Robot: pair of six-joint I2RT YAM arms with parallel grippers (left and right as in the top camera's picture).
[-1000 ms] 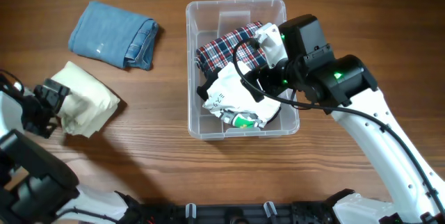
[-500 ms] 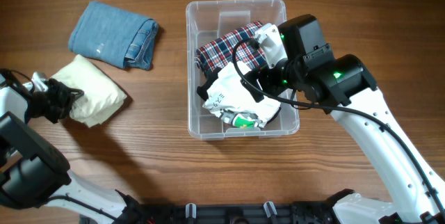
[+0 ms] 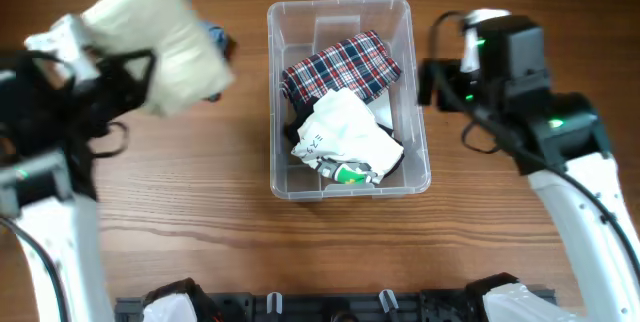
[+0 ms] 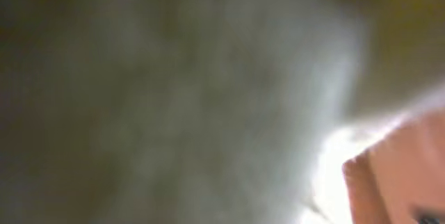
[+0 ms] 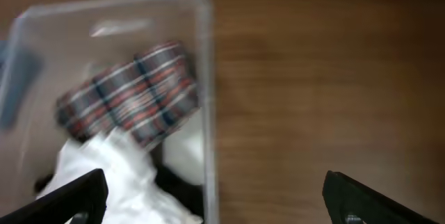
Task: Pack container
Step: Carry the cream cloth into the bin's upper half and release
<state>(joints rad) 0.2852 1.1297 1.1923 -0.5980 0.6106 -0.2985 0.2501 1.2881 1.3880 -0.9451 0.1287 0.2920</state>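
Left arm: a second ago the left jaws sat at the cream folded cloth on the table, left of the container. Now the cloth is up off the table and close under the overhead camera, clenched in the left jaws. It covers nearly all of the blue denim bundle. The left wrist view is a pale blur of fabric and we can read nothing more from it.

Centre: the container stands on the table between the two arms, unmoved. Inside lie the plaid cloth at the far end and the white printed cloth at the near end, over something dark we cannot identify.

Right arm: the right jaws were well above the white cloth. They are now withdrawn to the right of the container, spread wide and holding nothing, as the right wrist view shows.

Reading: we judge the white cloth delivered and the cream cloth next in line. The denim remains outside. Free room in the container looks scarce, so the cream cloth may ride high.
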